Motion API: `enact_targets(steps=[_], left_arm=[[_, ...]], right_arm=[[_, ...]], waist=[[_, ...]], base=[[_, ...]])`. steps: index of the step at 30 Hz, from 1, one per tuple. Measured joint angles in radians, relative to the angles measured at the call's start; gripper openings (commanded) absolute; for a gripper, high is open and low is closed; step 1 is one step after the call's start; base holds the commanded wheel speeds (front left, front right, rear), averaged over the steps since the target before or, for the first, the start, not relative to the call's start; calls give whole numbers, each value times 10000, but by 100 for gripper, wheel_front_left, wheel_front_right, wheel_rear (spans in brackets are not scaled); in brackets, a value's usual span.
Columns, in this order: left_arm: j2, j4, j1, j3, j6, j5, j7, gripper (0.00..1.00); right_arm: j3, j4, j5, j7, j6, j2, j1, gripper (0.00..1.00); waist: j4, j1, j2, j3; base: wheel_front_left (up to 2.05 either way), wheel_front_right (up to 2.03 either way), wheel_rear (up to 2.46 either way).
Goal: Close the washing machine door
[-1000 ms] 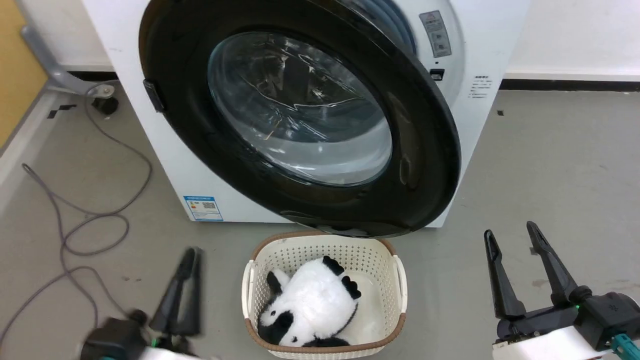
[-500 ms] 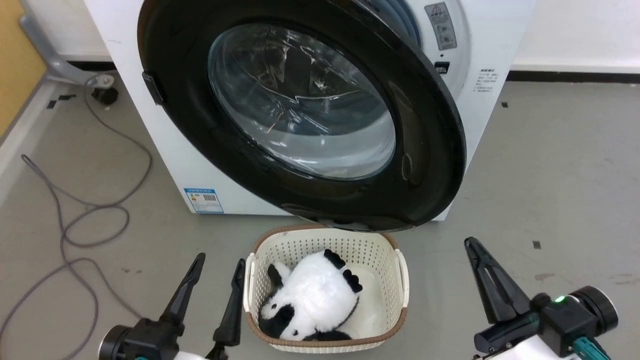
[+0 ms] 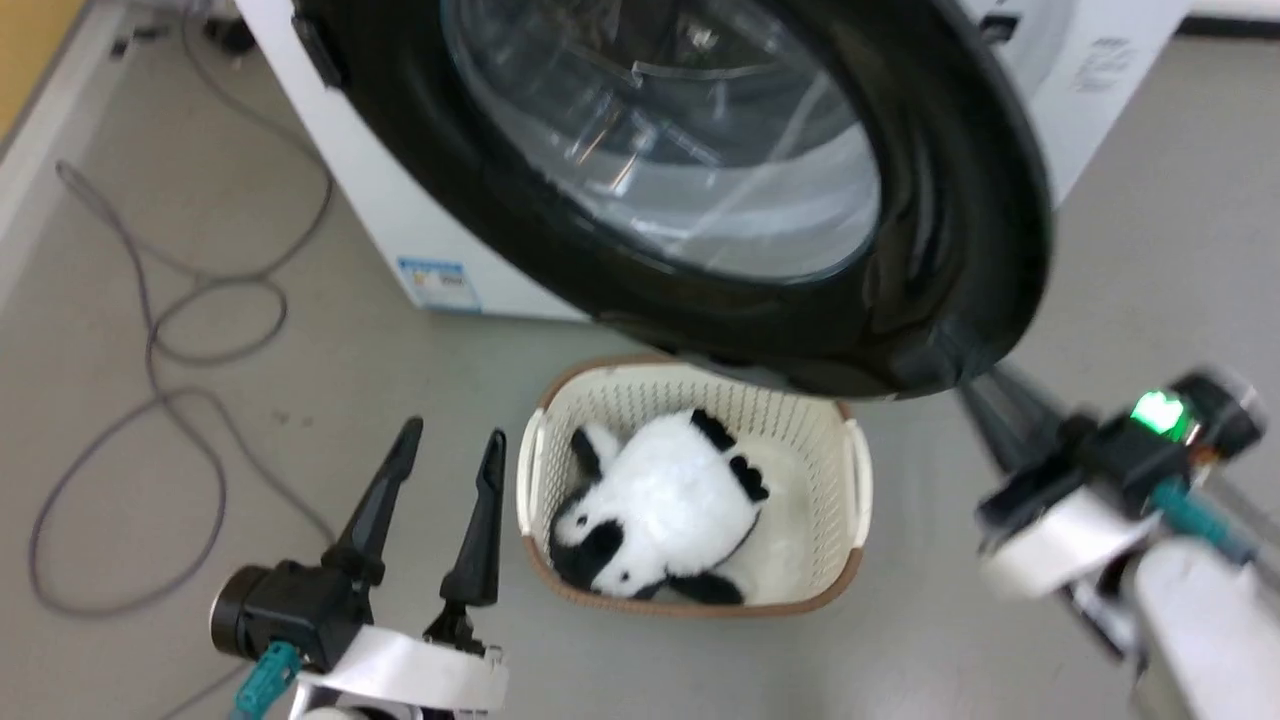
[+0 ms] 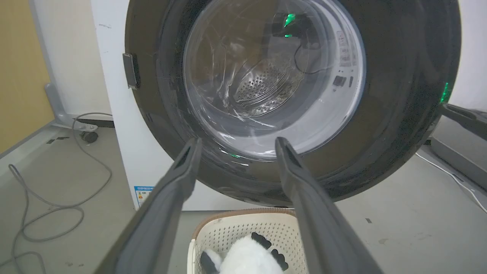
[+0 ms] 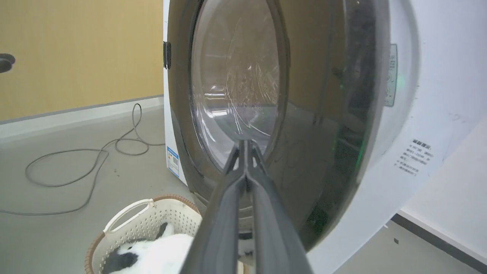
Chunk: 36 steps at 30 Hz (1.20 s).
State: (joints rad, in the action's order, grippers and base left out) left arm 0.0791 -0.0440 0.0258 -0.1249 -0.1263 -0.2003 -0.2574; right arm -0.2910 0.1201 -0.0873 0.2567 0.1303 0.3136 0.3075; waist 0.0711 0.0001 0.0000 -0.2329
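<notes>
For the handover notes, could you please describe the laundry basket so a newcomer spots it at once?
Find the white front-loading washing machine with its round black-framed glass door open. On the grey floor below that door stands a cream perforated plastic basket; its brown rim and the black-and-white plush panda inside set it apart.

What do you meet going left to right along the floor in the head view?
Along the floor: grey looped cable → open left tool → cream perforated plastic basket holding a black-and-white plush panda → blurred right tool.
</notes>
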Motion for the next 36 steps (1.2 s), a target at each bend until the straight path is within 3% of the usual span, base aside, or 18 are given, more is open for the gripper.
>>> enact_targets(steps=[14, 28, 36], left_arm=[[-173, -188, 759, 0, -2, 65, 0, 100], [-270, -314, 1302, 15, -2, -316, 0, 100], [-278, -257, 1450, 52, -2, -464, 0, 100]], right_arm=[[546, 1998, -1018, -305, 25, 1273, 3450, 0], [1338, 3097, -1361, -876, 40, 1714, 6021, 0], [1398, 3461, -1340, -848, 132, 1582, 6227, 0]], waist=[[861, 0, 0, -1740], [1212, 0, 0, -2709], [1258, 0, 0, -2769]], base=[[0, 0, 0], [0, 0, 0], [0, 0, 0]])
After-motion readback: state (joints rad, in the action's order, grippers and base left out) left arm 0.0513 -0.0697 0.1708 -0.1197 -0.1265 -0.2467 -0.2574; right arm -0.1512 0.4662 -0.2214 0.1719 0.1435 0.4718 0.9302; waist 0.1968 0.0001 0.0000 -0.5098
